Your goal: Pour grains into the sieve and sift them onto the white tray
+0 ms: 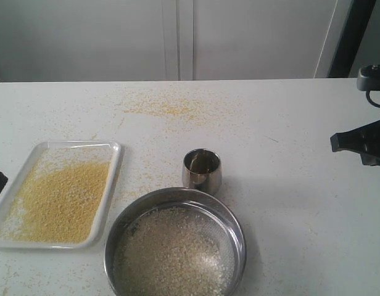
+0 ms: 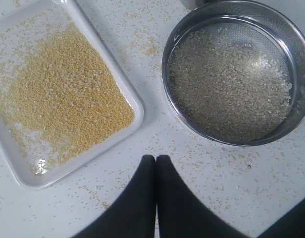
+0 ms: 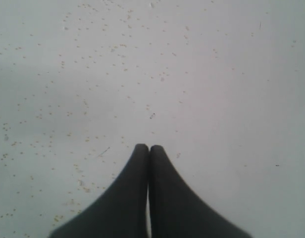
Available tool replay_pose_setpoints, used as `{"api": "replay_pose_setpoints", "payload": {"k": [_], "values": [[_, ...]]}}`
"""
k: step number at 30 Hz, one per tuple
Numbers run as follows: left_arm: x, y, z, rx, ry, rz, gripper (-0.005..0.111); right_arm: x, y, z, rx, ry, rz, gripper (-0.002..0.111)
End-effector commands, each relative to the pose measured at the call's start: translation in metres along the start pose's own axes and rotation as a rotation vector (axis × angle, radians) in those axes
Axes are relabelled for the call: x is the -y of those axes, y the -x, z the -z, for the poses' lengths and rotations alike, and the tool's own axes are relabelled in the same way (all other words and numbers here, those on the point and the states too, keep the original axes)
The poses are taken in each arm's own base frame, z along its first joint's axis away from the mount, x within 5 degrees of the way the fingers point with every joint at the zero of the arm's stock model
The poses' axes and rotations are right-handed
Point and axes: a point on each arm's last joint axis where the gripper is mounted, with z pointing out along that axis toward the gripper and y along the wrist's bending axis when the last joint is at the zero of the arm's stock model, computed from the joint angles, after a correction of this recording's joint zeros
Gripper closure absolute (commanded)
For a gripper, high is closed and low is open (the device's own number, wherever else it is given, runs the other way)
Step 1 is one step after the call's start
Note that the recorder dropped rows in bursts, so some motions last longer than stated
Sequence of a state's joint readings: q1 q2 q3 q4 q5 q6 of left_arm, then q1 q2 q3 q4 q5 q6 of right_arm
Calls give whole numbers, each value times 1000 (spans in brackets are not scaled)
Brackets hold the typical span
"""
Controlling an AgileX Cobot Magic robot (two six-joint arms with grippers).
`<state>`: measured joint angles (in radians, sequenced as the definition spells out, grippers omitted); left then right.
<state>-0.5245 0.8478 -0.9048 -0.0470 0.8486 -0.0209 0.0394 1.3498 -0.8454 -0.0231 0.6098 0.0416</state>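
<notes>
The left gripper [image 2: 156, 157] is shut tight. Its two black fingers press together and hold nothing. It hangs over the table [image 1: 289, 185], off to the far left, by the white tray [image 2: 135, 106]. From the side camera only a small black bit of it shows at the far left edge.

The right gripper [image 3: 149, 147] is shut too, and it holds nothing. It hangs over the right side of the table, well apart from the other things. Below it there are only tiny loose specks.

The white tray lies flat on the left side of the table. A wide layer of yellow grains [image 1: 60, 197] covers most of it.

The sieve sits to the right of the tray, on the near side of the table, close to the tray but not touching it. Whitish grains [image 1: 171, 253] lie spread over its mesh.

A small steel cup [image 1: 202, 168] stands upright just behind the sieve, on the far side. I cannot tell if the two touch.

A thin patch of yellow specks [image 1: 168, 108] lies farther back on the table.
</notes>
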Motion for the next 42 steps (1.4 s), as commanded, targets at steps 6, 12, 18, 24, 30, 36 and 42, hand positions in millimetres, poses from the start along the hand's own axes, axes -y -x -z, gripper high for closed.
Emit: {"api": "replay_pose_setpoints", "payload": {"k": [6,12,18,24,30,36,42], "values": [[1,2,1,51,-9,19,106,3,1,2,14,-7,-12,108],[-4,3,-6,236,43,-1,106,3,1,2,14,-7,-12,108],[-9,-40,0,309,157,-88,106,3,1,2,14,-7,-12,108],[-18,-81,8,374,291,6,106,3,1,2,14,-7,-12,108],[-20,-111,7,456,408,89,106,3,1,2,14,-7,-13,108],[-22,-126,0,503,494,144,106,3,1,2,14,-7,-13,108],[-22,-140,-13,560,526,202,106,3,1,2,14,-7,-13,108]]}}
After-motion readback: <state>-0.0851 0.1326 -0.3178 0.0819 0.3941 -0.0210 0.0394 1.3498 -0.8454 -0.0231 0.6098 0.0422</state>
